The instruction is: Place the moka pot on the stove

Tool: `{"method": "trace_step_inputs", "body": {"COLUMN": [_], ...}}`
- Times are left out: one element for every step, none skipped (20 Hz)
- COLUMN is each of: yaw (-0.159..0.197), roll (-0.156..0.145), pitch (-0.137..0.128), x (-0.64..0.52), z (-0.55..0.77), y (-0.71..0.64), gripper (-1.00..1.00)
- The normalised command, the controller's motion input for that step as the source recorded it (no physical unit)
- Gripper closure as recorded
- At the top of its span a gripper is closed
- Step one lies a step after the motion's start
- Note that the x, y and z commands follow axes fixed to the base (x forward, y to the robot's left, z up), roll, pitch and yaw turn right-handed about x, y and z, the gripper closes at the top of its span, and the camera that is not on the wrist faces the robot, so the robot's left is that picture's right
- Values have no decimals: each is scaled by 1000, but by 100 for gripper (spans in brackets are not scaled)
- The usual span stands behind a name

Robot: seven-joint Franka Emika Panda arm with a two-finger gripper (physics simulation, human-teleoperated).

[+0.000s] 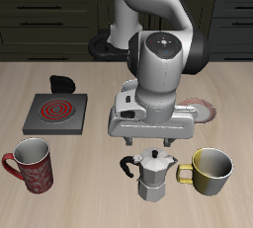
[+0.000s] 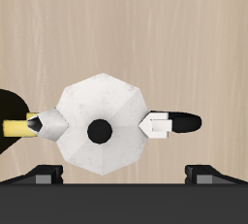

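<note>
You are holding the gripper (image 1: 150, 139) above and just behind the moka pot (image 1: 151, 174), which is standing upright on the table (image 1: 99, 188) near the front edge. In the wrist view the moka pot (image 2: 100, 123) is showing its faceted lid from straight overhead, with the black knob in the middle; its handle is pointing toward 3 o'clock and its spout toward 9 o'clock. The two fingertips (image 2: 46, 175) are showing apart, one on each side of the pot's width, so the jaws are standing open and are gripping nothing.

In the exterior view the stove (image 1: 56, 112) is sitting at about 10 o'clock from the pot, well apart from it, with its red coil facing up and the black knob piece (image 1: 62, 82) just behind it. The red patterned mug (image 1: 33, 164) is standing at 9 o'clock from the pot, and the yellow mug (image 1: 211, 171) is just beside it at 3 o'clock. A pink-rimmed plate (image 1: 208, 108) is partly hiding behind your arm at about 1 o'clock.
</note>
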Motion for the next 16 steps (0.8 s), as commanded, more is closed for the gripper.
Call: {"method": "trace_step_inputs", "body": {"yaw": [-30,39,-27,-24,18,-35,-25,-1,9,-18,0,-11,2,-44,25,-14], "roll": [-29,20,18,-15,26,4,-16,35,-6,18,20,-14,4,13,11,9], "pitch": [1,-23,37,12,-9,14,6,19,2,25,-1,-8,6,30,-5,21], "x": [4,-35,25,81,19,13,58,41,122,3,28,55,66,155,18,61], "z": [-8,-44,-95,-32,-10,-40,-30,-60,-41,-49,-7,22,-9,-58,-52,-76], "y": [59,70,35,65,103,-12,-6,66,22,53,57,49,63,85,116,77], "gripper": [-100,-100,-100,-100,-100,-100,-100,-100,-100,-100,-100,-100,-100,-100,-100,-100]}}
